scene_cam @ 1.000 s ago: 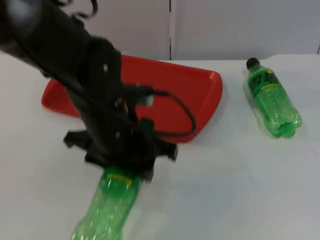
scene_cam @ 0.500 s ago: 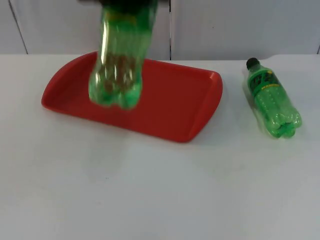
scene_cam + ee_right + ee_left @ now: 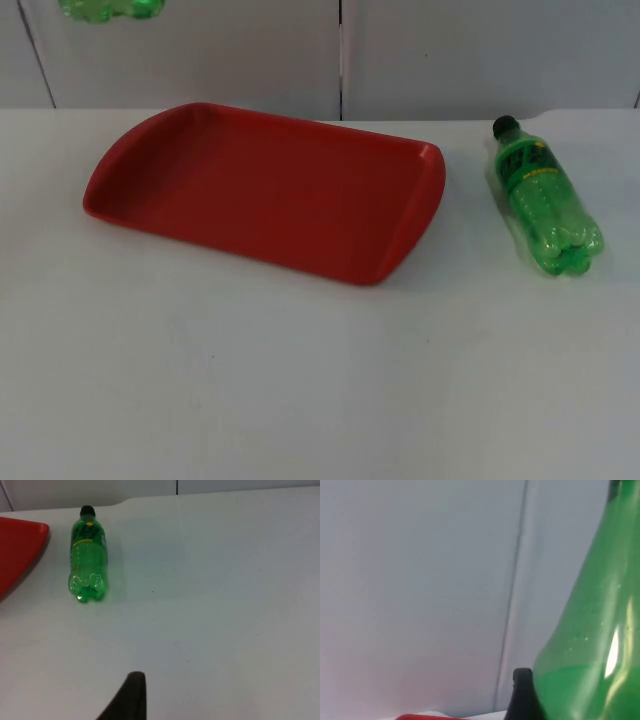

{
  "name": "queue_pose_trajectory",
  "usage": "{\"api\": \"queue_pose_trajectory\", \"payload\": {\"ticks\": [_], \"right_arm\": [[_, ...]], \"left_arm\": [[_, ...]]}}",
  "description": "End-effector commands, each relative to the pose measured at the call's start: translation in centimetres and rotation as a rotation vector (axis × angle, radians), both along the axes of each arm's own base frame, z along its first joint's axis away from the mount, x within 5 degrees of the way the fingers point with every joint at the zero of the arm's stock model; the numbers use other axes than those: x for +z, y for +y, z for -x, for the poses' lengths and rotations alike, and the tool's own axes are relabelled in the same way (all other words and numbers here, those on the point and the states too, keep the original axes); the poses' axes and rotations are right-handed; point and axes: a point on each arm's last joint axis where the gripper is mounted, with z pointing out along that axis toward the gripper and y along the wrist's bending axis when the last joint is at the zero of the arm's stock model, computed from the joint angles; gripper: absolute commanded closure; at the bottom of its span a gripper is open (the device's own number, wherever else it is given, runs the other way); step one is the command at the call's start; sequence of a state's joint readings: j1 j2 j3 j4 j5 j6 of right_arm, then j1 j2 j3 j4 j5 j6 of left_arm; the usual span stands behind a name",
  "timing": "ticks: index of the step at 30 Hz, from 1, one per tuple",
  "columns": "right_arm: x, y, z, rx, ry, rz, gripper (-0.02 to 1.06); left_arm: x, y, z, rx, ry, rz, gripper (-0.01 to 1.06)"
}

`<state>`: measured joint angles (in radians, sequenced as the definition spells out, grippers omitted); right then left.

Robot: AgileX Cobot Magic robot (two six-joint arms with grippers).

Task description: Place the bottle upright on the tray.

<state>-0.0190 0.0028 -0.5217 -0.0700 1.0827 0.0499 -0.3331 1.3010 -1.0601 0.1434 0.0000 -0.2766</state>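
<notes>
Left tool [image 3: 532, 700] is closed on a green bottle [image 3: 592, 645]: in the left wrist view one black fingertip [image 3: 521, 695] lies against the bottle's green side, with the grey partition wall [image 3: 420, 590] behind and a sliver of the red tray [image 3: 427, 717] far beneath. From the top view the base of this held bottle [image 3: 105, 8] hangs high in the air, in front of the wall and beyond the tray's far left end, well clear of the tabletop [image 3: 300, 380].

Right tool [image 3: 131, 695] waits above bare tabletop, with one dark fingertip visible; it is open wide.

The red tray [image 3: 400, 235] sits flat on the tabletop left of centre, with nothing standing on it. A second green bottle [image 3: 545, 200] lies on its side well to the right of the tray, near its right edge but not touching it, black cap [image 3: 506, 126] toward the wall and its base toward the camera. The right wrist view shows it [image 3: 88, 555] beside the tray's corner [image 3: 22, 547].
</notes>
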Motion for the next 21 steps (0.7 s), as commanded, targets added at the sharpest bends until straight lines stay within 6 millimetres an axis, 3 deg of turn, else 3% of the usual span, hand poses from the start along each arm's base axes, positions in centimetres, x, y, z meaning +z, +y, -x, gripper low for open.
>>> {"api": "queue_pose_trajectory", "payload": {"ticks": [1,5,14,21], "right_arm": [[-0.1,0.0,0.0,-0.003,-0.002,0.0,0.0],[-0.1,0.0,0.0,-0.003,-0.002,0.0,0.0],[-0.1,0.0,0.0,-0.003,-0.002,0.0,0.0],[-0.1,0.0,0.0,-0.003,-0.002,0.0,0.0]], "left_arm": [[0.5,0.5,0.0,0.012,-0.031,-0.005,1.05],[0.3,0.8,0.0,0.011,-0.03,-0.101,1.05],[0.6,0.7,0.0,0.004,-0.069,-0.086,1.05],[-0.2,0.2,-1.9,-0.024,-0.157,-0.096,1.05]]}}
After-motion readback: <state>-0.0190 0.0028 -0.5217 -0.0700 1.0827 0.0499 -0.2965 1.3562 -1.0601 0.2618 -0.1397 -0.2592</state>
